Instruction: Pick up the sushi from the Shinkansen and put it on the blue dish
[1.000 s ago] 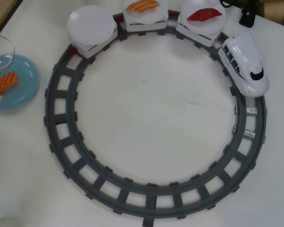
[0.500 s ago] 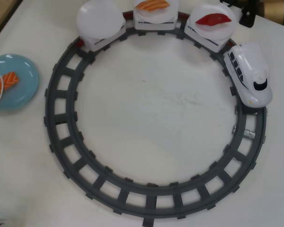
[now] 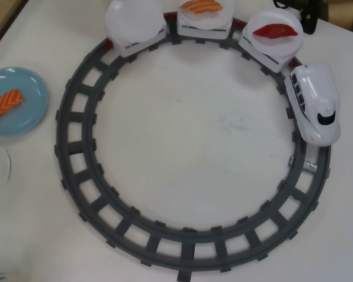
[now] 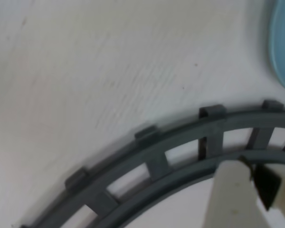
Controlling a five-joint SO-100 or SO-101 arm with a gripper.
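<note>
White tabletop with circular track [image 3: 82, 194]. Sushi [image 3: 5, 104] lies diagonally on the blue dish [image 3: 29, 111], left edge of overhead view. Gripper [image 4: 256, 183], lower right of wrist view, holds nothing visible; opening indeterminate.

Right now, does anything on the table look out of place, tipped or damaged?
Nothing stands out. The white toy bullet train sits on the grey circular track, its cars upright. The bright-orange striped sushi piece lies flat on the round light-blue plate.
</note>
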